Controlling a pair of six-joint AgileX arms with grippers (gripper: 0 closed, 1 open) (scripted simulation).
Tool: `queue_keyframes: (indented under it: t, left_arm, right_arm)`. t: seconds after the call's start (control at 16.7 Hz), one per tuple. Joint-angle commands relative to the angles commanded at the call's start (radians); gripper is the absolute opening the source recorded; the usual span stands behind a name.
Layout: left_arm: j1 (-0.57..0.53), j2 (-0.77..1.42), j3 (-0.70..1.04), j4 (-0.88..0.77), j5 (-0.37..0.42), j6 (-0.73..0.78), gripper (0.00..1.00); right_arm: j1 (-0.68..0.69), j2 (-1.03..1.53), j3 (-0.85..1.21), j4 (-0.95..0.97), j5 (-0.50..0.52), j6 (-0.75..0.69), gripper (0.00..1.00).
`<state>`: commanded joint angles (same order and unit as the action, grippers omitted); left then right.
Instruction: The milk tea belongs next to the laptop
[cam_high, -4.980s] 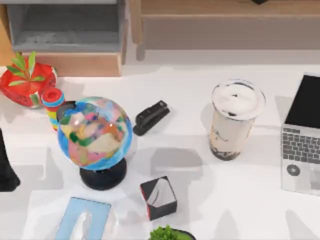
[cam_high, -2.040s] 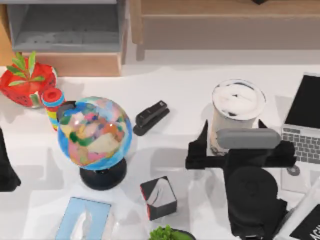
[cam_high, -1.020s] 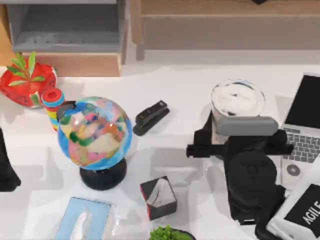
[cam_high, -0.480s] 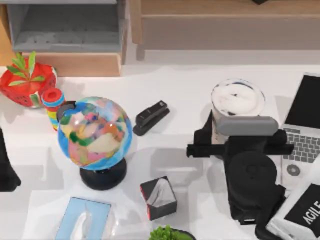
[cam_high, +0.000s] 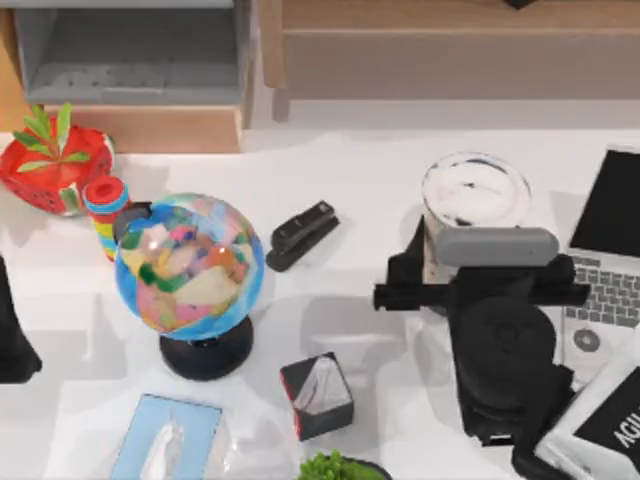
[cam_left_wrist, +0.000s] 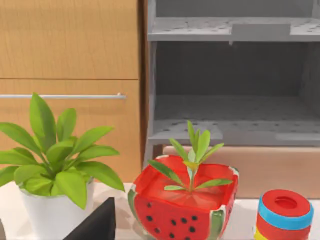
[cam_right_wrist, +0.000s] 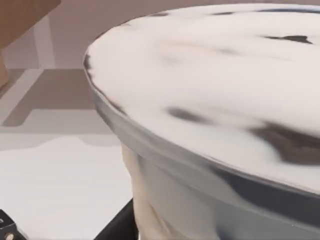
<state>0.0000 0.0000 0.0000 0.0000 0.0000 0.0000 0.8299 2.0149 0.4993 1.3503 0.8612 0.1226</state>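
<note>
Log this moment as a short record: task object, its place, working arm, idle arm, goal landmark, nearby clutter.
task object: milk tea
place: upright in the right gripper, just off the table, left of the laptop
working arm: right gripper at the cup's near side, fingers flanking it
idle arm: left gripper parked at the table's left edge
nearby clutter: globe, stapler, striped cylinder

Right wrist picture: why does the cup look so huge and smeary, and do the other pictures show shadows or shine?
In the right wrist view the milk tea sits very close to the camera, so its foamy top looks stretched and soft. In the top view the globe shows pale shine and soft grey shadows lie on the table. In the left wrist view the watermelon planter looks evenly lit.
</note>
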Motion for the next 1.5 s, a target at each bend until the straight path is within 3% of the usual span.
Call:
queue_keyframes:
  t: [0.42, 0.66, 0.9, 1.26, 1.5]
  left_arm:
    - [0.000, 0.000, 0.000, 0.000, 0.000, 0.000, 1.00]
    - [0.000, 0.000, 0.000, 0.000, 0.000, 0.000, 1.00]
    - [0.000, 0.000, 0.000, 0.000, 0.000, 0.000, 1.00]
    - [0.000, 0.000, 0.000, 0.000, 0.000, 0.000, 1.00]
    - [0.000, 0.000, 0.000, 0.000, 0.000, 0.000, 1.00]
  right_arm:
    - [-0.007, -0.020, 0.009, -0.005, -0.010, 0.001, 0.00]
    - [-0.119, -0.131, 0.076, 0.053, -0.153, -0.015, 0.00]
    - [-0.347, -0.310, 0.140, 0.107, -0.456, -0.047, 0.00]
    - [-0.835, -0.507, 0.124, 0.121, -1.065, -0.107, 0.00]
    - [-1.169, -0.537, 0.025, 0.076, -1.336, -0.144, 0.00]
